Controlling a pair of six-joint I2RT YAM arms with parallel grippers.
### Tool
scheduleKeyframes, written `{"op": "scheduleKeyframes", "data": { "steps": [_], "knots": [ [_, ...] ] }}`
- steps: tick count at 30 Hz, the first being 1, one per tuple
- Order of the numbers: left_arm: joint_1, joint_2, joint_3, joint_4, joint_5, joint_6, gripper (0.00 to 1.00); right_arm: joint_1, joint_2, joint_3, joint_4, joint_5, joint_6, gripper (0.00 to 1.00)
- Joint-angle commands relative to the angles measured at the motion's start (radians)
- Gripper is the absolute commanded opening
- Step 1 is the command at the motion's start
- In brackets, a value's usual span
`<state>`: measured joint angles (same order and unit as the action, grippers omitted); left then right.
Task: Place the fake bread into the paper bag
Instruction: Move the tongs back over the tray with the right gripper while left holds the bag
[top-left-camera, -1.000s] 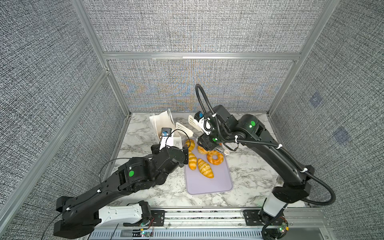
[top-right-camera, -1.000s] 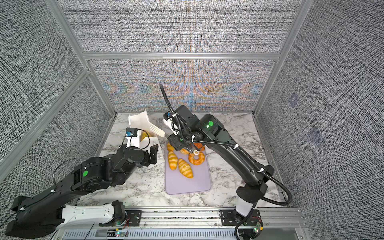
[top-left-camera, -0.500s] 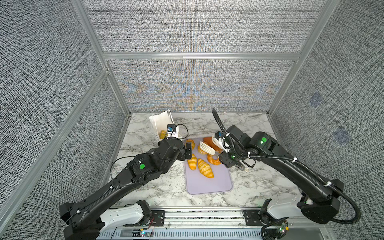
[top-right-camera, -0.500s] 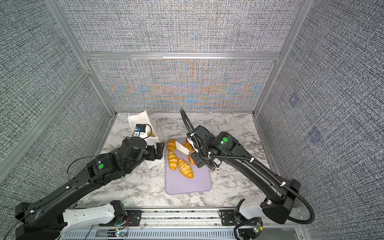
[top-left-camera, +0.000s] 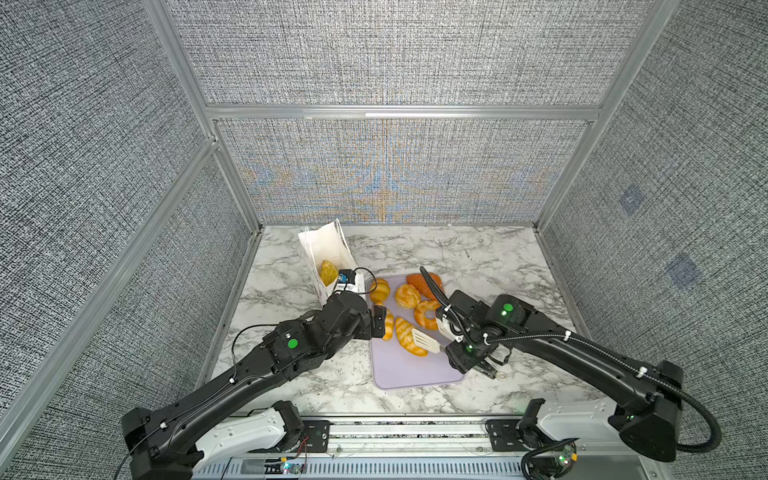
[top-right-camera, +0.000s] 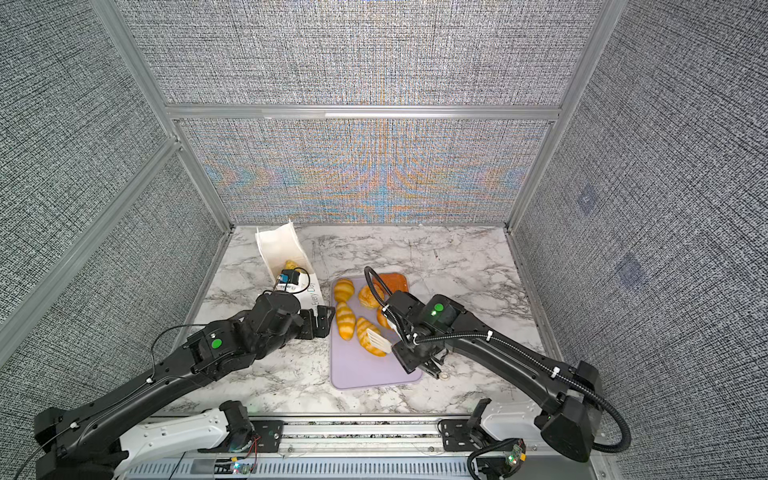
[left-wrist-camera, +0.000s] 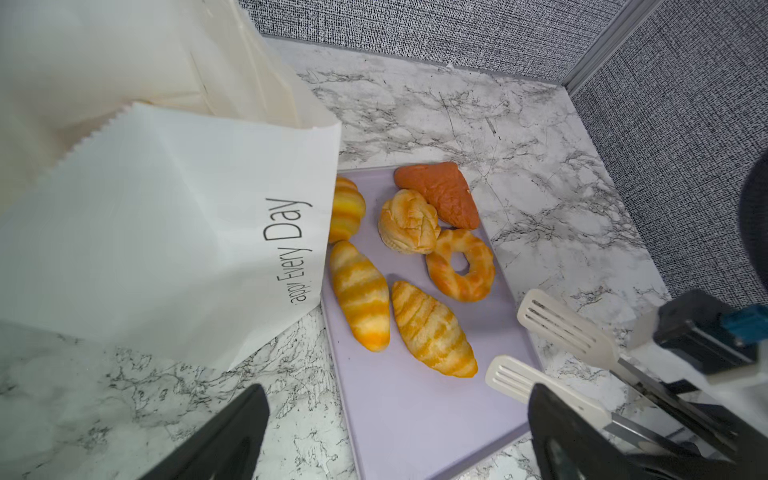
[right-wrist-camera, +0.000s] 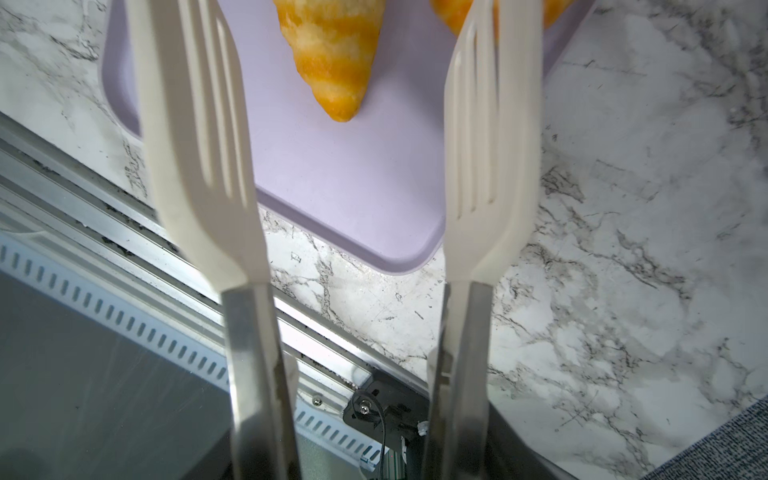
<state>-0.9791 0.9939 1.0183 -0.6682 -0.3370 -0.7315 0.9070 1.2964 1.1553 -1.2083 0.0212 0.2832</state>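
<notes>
**Tongs lined up on the nearest croissant.** The right gripper (top-left-camera: 457, 355) is clamped on the handles of white tongs (top-left-camera: 424, 340). Their two slotted blades (right-wrist-camera: 195, 137) stand apart with nothing between them. The nearest croissant (left-wrist-camera: 432, 328) lies on the lilac tray (top-left-camera: 415, 376), just ahead of the blades. Its long axis runs diagonally across the tray, with its pointed end towards the tongs (in the right wrist view that tip lines up with the gap between the blades). The likely next move is a push forward along that axis, then a squeeze across the croissant's narrow width. Five other pastries share the tray. One more pastry (top-left-camera: 328, 272) already lies inside the paper bag (top-left-camera: 326, 249), which stands open-mouthed on the marble table (top-left-camera: 478, 257) just beyond the tray's far left corner. The left gripper (top-right-camera: 323, 321), jaws wide and empty, hangs between bag and tray. The right arm carries the tool and is better placed to pick.
</notes>
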Motion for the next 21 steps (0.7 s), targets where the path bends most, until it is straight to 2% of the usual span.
{"op": "scheduleKeyframes", "data": {
  "steps": [1, 10, 21],
  "knots": [
    [-0.016, 0.015, -0.009, 0.0, 0.017, -0.058, 0.99, 0.018, 0.026, -0.019, 0.042, -0.009, 0.022, 0.61],
    [-0.086, 0.012, -0.112, 0.063, 0.003, -0.146, 0.99, 0.027, 0.095, -0.043, 0.09, 0.011, 0.024, 0.61],
    [-0.1, -0.028, -0.17, 0.046, -0.016, -0.202, 0.99, 0.027, 0.198, -0.002, 0.101, 0.02, 0.004, 0.62]
  ]
}}
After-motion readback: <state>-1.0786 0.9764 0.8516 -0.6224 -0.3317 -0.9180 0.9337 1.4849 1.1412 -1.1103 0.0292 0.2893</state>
